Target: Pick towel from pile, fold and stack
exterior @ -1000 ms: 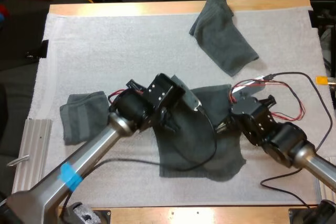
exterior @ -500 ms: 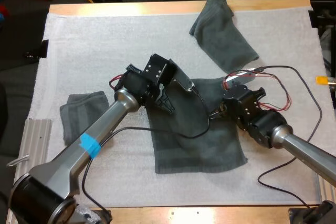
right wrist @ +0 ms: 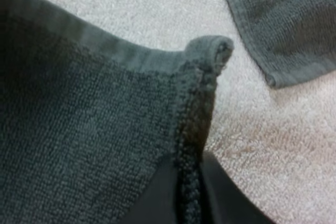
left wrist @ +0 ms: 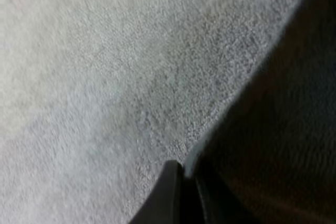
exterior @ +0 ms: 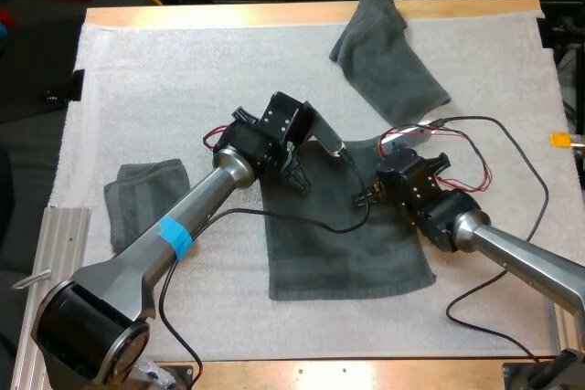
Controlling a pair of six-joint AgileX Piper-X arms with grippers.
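A dark grey-green towel is spread out in the middle of the white mat, its far corners held up by my grippers. My left gripper is at its far left corner, shut on the towel's edge with the fingers pressed together. My right gripper is at the far right corner. In the right wrist view its fingers pinch a raised fold of the towel. A second, crumpled towel lies at the mat's far side, and its corner shows just beyond the pinched fold. A folded towel rests at the left.
A metal rail runs along the table's near left edge. Bare mat stretches across the far left and along the near side. The wooden table edge borders the far side.
Both grippers have drawn the middle towel away from the near edge toward the far side. The towel, already spread open between them, has been lowered, and both arms have stretched farther out.
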